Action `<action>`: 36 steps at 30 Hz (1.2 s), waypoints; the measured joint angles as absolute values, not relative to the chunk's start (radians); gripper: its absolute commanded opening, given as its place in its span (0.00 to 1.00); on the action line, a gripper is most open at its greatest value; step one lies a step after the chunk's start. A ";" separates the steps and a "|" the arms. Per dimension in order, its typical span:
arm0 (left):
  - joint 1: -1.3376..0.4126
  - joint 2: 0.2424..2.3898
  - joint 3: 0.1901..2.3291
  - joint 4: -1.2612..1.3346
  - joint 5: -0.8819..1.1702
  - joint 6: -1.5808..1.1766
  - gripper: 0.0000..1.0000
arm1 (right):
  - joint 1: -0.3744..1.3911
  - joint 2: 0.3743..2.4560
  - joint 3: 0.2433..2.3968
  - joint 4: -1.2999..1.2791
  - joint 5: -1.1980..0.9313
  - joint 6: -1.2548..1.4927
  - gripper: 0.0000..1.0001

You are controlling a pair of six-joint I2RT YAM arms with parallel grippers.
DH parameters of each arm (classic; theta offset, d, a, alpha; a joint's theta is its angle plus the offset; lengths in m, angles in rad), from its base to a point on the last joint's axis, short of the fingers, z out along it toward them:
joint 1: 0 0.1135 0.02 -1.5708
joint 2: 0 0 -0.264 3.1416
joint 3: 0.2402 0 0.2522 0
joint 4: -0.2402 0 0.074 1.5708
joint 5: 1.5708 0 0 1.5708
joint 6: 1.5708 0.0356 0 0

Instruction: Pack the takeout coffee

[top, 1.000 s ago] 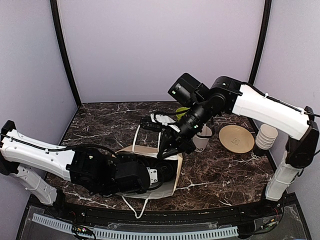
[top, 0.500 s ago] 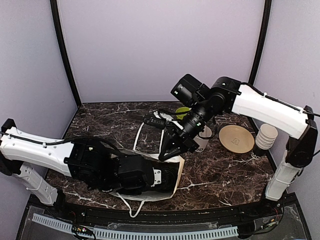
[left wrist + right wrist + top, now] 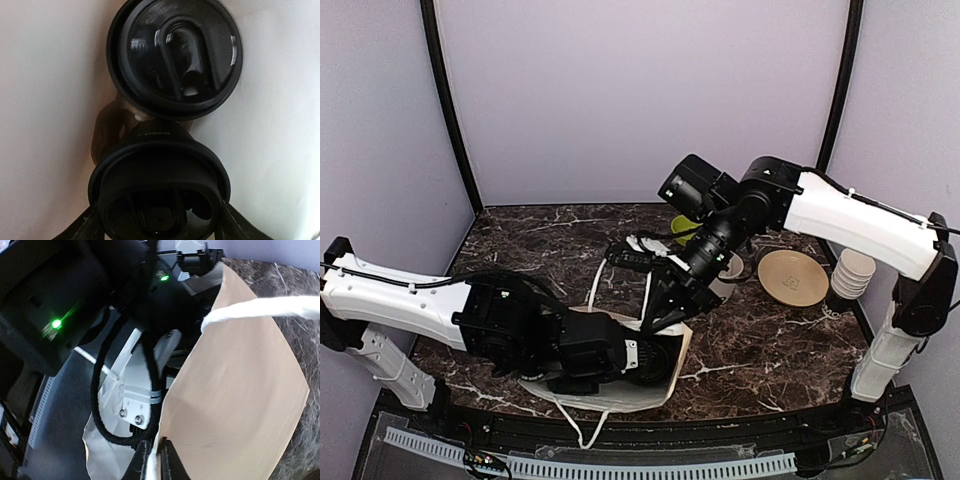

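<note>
Left wrist: left fingers (image 3: 239, 226) clasping a takeout coffee (image 3: 159, 195) have pushed deeper into the bag (image 3: 45, 100), its twin (image 3: 175, 55) at twelve o'clock; right fingers (image 3: 167, 462) pinch the rim.

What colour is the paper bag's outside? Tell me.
The bag is tan outside, clearest in the right wrist view.

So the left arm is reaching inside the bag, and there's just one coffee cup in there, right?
Not quite. The left arm is reaching inside the bag, but there are two lidded coffee cups in there, not one. The left wrist view shows a far cup and a near cup.
</note>
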State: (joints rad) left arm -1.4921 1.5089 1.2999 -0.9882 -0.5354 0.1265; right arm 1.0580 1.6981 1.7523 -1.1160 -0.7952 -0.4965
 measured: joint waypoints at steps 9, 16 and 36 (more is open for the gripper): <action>-1.489 1.526 1.309 -0.989 -0.573 0.143 0.32 | 1.076 1.698 1.754 -1.169 -0.766 -0.562 0.44; -1.481 1.511 1.263 -0.897 -0.591 0.189 0.32 | 1.065 1.703 1.765 -1.206 -0.763 -0.579 0.80; -1.424 1.441 1.169 -0.787 -0.589 0.226 0.32 | 0.845 1.758 1.903 -1.220 -0.592 -0.638 0.71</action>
